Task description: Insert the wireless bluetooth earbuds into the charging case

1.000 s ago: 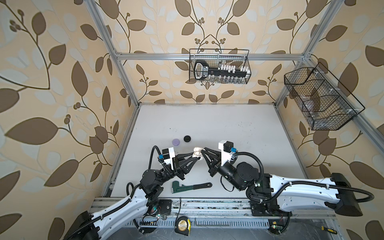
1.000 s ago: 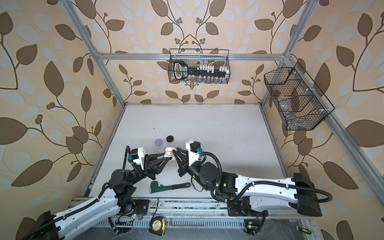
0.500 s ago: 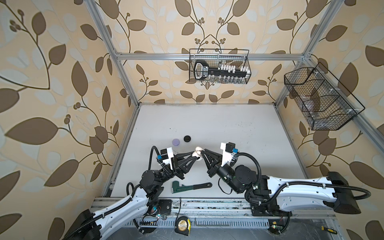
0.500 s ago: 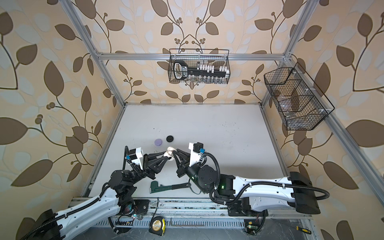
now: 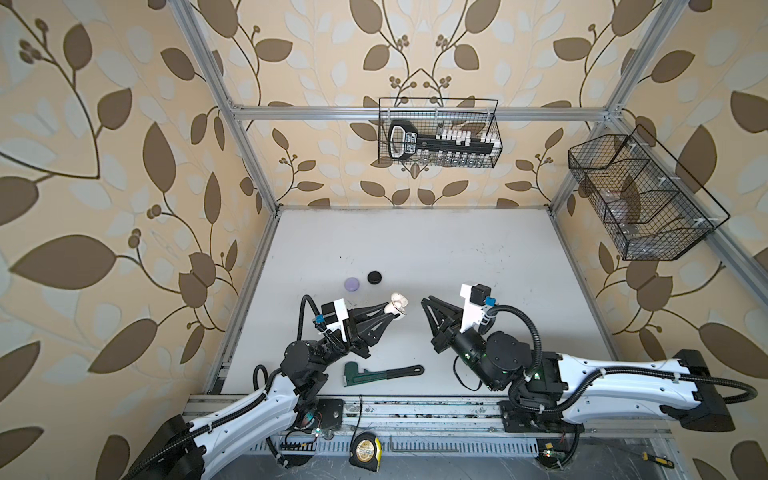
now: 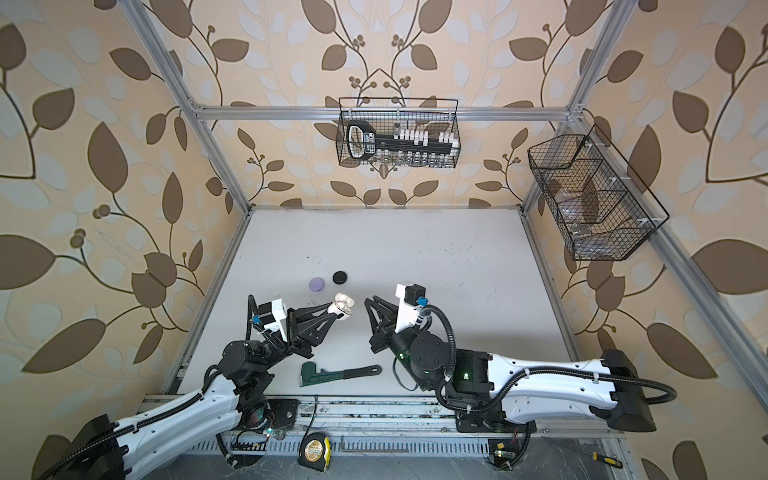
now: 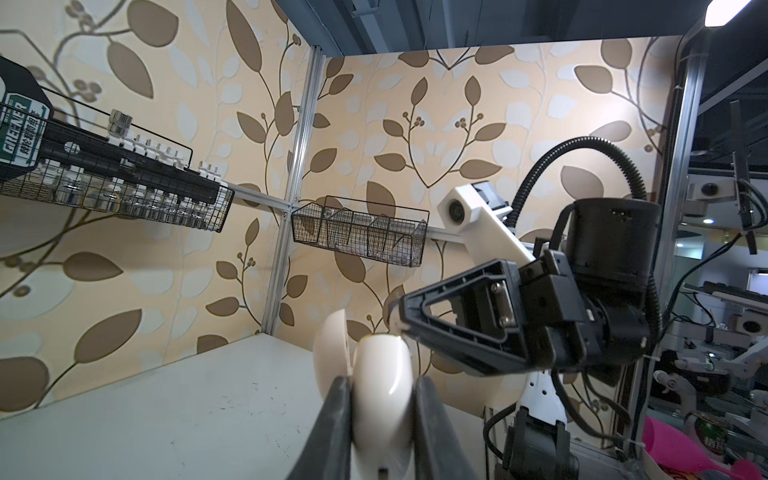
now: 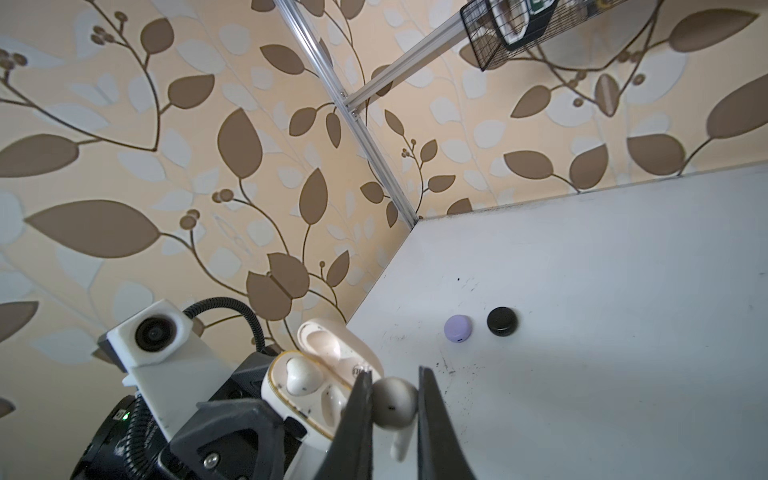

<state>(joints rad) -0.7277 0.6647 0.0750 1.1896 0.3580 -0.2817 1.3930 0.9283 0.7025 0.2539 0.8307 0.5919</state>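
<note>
- I see the lilac case [image 5: 351,284] and black case [image 5: 375,277] lying left of the table [image 5: 457,249]'s middle, with open surface beyond them.
- My left gripper [image 5: 392,313] clamps the white charging case [image 5: 399,301], lid open.
- My right gripper [image 8: 394,386] pinches a white earbud [image 8: 392,403], near that case, apart.

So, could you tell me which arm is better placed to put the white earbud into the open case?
Right. The right gripper is shut on the white earbud and faces the open case, which the left gripper clamps with one slot empty.
</note>
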